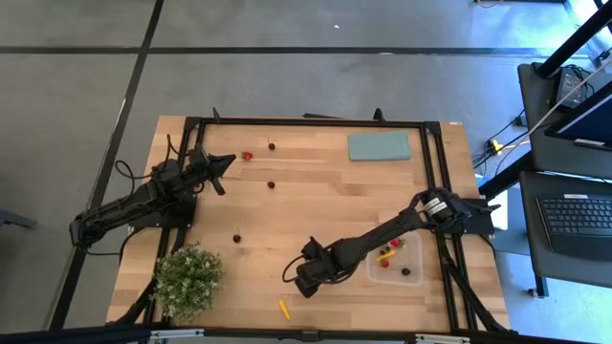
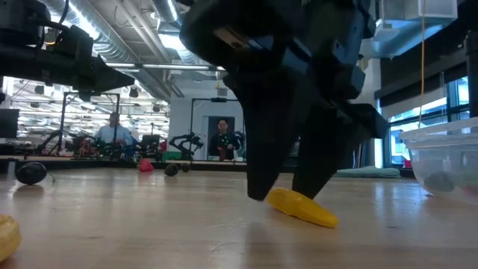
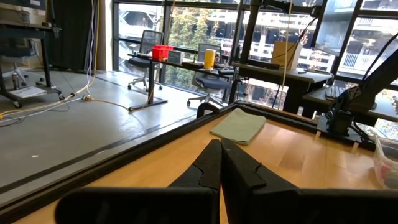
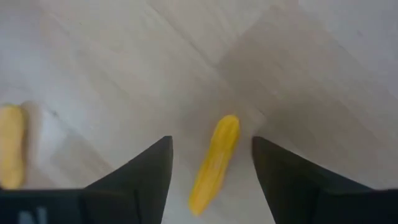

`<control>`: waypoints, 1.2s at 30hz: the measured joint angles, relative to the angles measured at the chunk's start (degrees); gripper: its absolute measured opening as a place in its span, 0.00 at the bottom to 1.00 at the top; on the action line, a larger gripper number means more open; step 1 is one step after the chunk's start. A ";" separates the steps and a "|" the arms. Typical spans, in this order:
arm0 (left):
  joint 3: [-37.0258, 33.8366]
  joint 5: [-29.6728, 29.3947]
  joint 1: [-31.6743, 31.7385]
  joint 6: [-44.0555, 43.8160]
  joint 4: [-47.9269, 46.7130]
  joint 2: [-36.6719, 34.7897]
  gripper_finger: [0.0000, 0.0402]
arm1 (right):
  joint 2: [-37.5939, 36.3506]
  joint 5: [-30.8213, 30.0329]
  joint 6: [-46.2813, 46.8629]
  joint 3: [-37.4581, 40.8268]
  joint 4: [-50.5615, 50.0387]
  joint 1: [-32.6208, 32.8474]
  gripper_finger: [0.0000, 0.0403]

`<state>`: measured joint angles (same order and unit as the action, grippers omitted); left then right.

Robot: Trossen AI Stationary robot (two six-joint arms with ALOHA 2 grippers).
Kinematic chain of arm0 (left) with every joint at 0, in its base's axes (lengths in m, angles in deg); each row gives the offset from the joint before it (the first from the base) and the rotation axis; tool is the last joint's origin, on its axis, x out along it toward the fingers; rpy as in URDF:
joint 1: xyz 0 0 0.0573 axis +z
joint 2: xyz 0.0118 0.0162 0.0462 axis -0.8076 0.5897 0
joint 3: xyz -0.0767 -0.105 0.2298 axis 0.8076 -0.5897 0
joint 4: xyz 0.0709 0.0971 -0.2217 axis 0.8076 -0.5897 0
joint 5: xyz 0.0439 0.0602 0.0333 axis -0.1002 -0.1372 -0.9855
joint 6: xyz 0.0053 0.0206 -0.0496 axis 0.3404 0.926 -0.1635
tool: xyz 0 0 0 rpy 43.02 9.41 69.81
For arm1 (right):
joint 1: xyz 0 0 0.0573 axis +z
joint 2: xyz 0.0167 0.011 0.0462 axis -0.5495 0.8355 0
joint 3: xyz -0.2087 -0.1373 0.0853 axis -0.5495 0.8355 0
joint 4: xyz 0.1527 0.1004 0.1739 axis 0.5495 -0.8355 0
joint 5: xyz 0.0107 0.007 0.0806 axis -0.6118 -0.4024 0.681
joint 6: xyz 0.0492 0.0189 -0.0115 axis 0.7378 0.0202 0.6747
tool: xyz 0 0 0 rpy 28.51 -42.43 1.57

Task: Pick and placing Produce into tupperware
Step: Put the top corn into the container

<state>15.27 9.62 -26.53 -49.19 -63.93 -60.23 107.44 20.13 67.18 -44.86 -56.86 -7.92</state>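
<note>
My right gripper (image 4: 211, 146) is open and points down near the table's near edge (image 1: 298, 279). Its fingers stand on either side of a short yellow carrot-like stick (image 4: 214, 165) lying flat on the wood (image 2: 302, 208), with a gap showing on both sides. A second yellow stick (image 1: 283, 308) lies closer to the near edge. The clear tupperware (image 1: 397, 258) sits to the right and holds a few pieces. A red berry (image 1: 247, 155) and dark round pieces (image 1: 271, 184) lie scattered. My left gripper (image 3: 221, 168) is shut and waits raised at the far left (image 1: 222, 164).
A bushy green potted plant (image 1: 186, 277) stands at the near left corner. A flat teal-grey slab (image 1: 379, 146) lies at the far right. A black frame rail (image 1: 306, 121) runs round the table. Bare wood lies between the two arms. People show in the room beyond the table.
</note>
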 joint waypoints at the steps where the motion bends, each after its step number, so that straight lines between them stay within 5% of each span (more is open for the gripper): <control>1: -0.01 0.00 0.01 0.00 0.02 -0.01 0.00 | 0.15 0.40 -0.01 -0.06 0.35 0.00 0.54; 10: 0.00 0.00 0.00 0.00 0.00 0.01 0.00 | 1.03 0.82 0.28 -0.29 -0.23 0.00 0.46; 25: 0.00 0.00 0.02 0.00 0.00 0.01 0.00 | 1.74 1.47 -2.58 -4.15 -4.83 0.00 0.03; 36: -0.01 0.00 0.00 0.00 0.02 0.01 0.00 | -0.69 -8.43 -0.44 -25.48 -40.35 0.02 0.03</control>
<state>15.26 9.62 -26.53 -49.19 -63.91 -60.22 106.75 11.71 66.74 -70.35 -97.20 -7.90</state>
